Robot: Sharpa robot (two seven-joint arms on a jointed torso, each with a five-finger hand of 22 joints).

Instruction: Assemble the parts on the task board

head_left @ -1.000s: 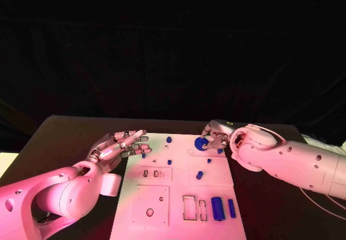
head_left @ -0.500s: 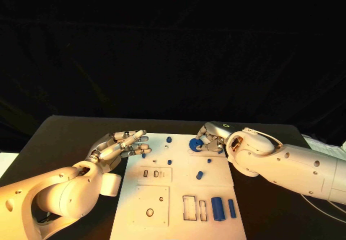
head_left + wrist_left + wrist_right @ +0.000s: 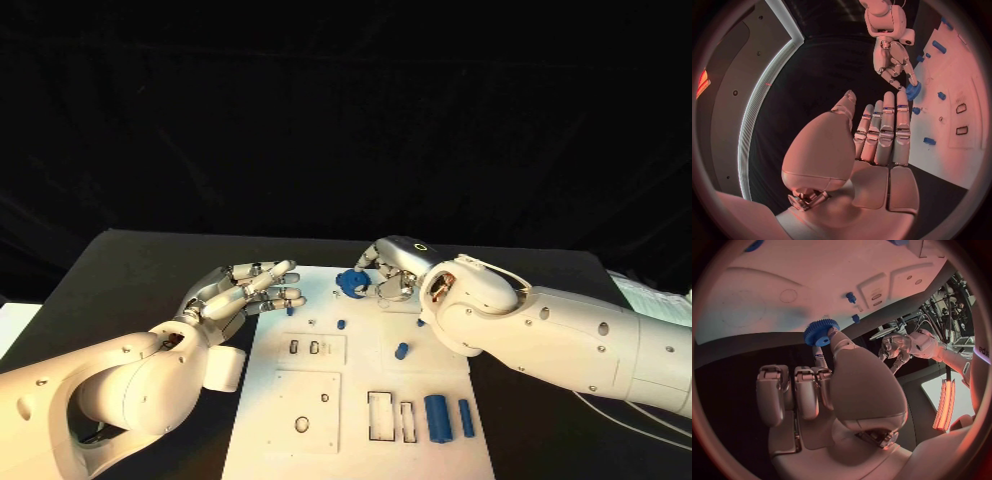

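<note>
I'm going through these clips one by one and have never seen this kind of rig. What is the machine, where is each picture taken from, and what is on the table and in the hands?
This is a robot with two white arms, each ending in a silver many-fingered hand, working at a black table. One picture looks down from a camera on the robot's head; the two round ones come from cameras at the wrists, each looking out over that arm's own palm. In the middle of the table lies a white task board with slots, holes and several small blue parts, such as a blue cylinder near its close end. The right hand pinches a blue gear in its fingers, above the board's far end. The left hand holds nothing; its fingers are extended beside the board's left edge.
</note>
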